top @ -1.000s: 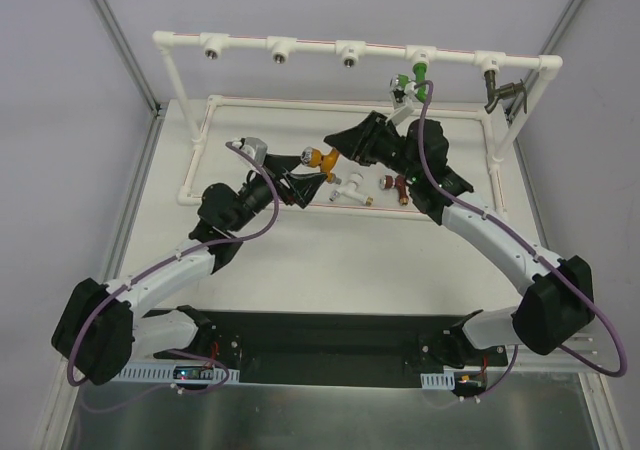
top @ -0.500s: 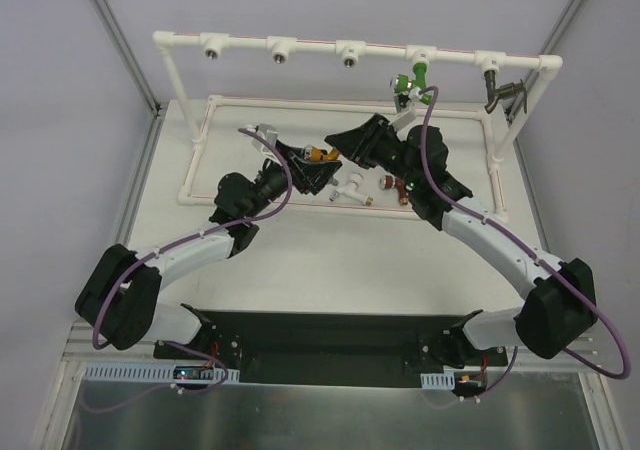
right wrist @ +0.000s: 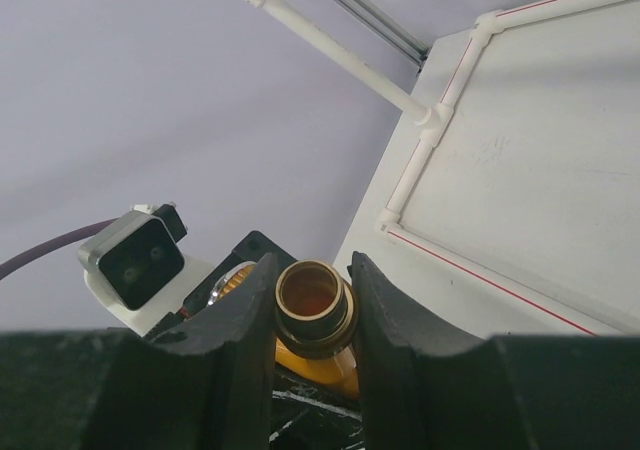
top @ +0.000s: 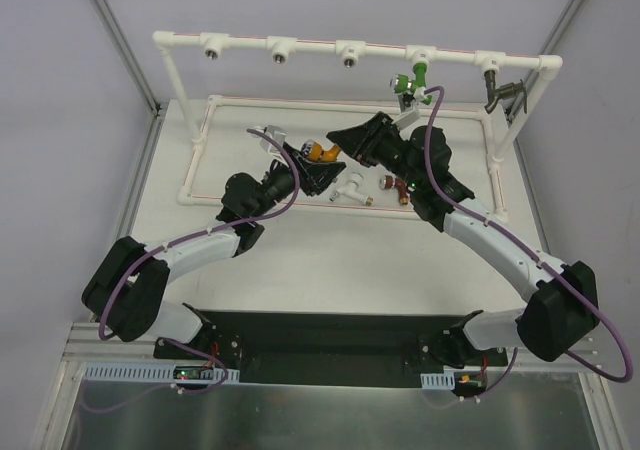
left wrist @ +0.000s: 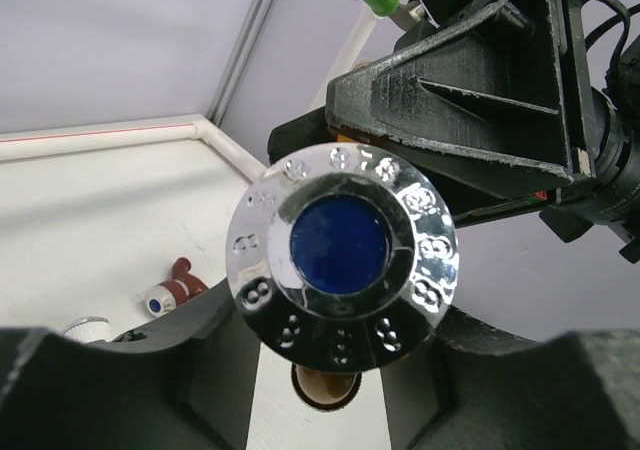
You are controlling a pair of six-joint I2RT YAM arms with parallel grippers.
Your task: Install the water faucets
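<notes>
Orange-gold faucet (top: 320, 152) is up off the surface (top: 300, 240), upper middle of the overhead view. Its chrome knob (left wrist: 340, 245) has a blue centre, with raised figures like 8s circling the rim. The right fingers (right wrist: 240, 320) clamp its brass mouth. The left fingers (left wrist: 150, 370) flank the body, but the knob hides their grip, so I can't tell. The left arm (top: 200, 250) and right arm (top: 490, 235) reach inward, wrists nearly meeting.

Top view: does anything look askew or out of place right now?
The green faucet hangs slanted from its socket on the white pipe frame, possibly not fully seated. The right gripper grips the orange-gold faucet and the left gripper is closing around it, seemingly a handover.
</notes>
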